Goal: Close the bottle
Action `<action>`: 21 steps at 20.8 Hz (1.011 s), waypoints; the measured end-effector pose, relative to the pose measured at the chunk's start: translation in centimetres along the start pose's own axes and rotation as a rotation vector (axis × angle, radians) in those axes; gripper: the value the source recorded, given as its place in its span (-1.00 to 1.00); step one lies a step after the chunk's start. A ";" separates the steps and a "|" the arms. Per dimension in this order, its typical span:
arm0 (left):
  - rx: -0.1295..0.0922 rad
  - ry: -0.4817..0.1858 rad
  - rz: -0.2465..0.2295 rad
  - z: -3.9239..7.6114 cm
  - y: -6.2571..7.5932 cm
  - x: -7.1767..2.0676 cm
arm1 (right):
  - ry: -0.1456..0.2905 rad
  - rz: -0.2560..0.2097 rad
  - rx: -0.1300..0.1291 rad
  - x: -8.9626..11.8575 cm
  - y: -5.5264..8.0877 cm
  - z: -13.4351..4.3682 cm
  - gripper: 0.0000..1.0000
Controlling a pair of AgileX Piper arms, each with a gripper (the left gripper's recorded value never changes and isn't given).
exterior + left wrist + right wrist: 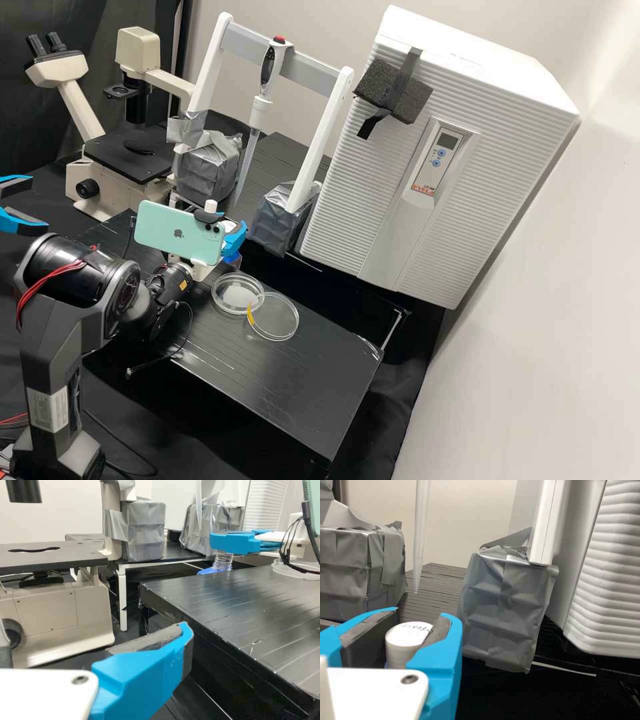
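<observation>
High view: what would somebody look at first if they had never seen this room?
Probably the big white ribbed box-shaped machine standing at the right of the black bench. Next comes the mint-green phone mounted on the right arm near the bench's left side, where the right gripper pinches a small round white cap. Behind it, a long white pipette hangs from a white frame.

The cabinet (440, 153) is white with fine horizontal ribs. Beside it, a block (277, 217) is wrapped in grey tape. The bench (300, 380) before it is black and faintly lined. The phone (179, 232) is mint green. The right gripper (414, 624) is bright blue with grey pads, and the cap (407, 639) is white.
</observation>
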State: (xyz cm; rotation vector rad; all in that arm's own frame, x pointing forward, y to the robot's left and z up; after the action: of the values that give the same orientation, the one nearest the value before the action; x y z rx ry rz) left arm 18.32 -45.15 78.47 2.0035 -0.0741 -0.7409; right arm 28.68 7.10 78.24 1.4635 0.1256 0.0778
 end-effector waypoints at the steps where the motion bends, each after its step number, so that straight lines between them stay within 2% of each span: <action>1: 0.000 0.000 0.000 0.0 0.0 0.00 | 0.000 0.000 0.000 0.0 0.0 0.0 -1.00; 21: 0.000 0.000 0.000 0.0 0.0 0.00 | -0.003 -0.019 -0.002 0.4 -0.8 0.2 -1.00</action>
State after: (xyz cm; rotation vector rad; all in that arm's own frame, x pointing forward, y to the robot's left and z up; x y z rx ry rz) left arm 18.32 -45.15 78.47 2.0034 -0.0741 -0.7401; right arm 29.13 6.88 77.48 1.4601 0.1368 0.0602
